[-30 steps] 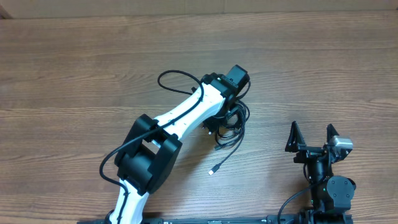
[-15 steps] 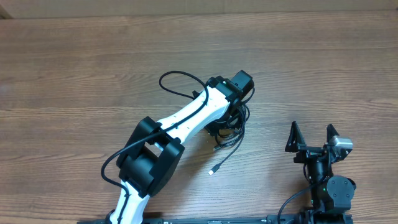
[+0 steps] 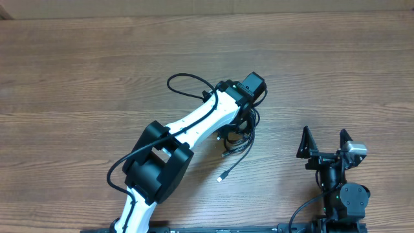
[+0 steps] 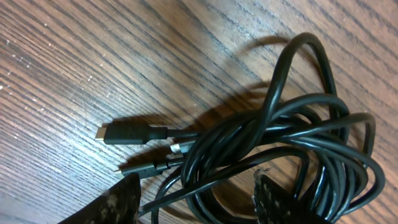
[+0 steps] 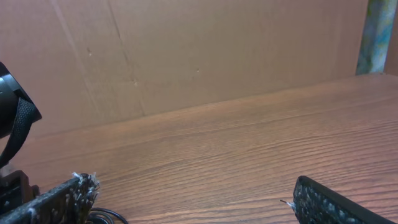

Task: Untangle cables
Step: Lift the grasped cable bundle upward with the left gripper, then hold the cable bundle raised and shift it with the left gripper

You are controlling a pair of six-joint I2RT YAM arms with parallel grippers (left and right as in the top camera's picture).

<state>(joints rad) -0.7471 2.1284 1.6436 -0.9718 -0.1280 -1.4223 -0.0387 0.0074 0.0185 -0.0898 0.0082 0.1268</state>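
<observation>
Thin black tangled cables (image 4: 211,146) run off the wrist view's lower right; the left gripper (image 4: 196,196) straddles them, pinch unclear. Right gripper (image 3: 323,134) gapes wide, empty.

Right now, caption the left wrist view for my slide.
Left gripper, jaws apart, straddles strands of the tangled black cables on the wood table; loose plugs lie beside the bundle.
</observation>
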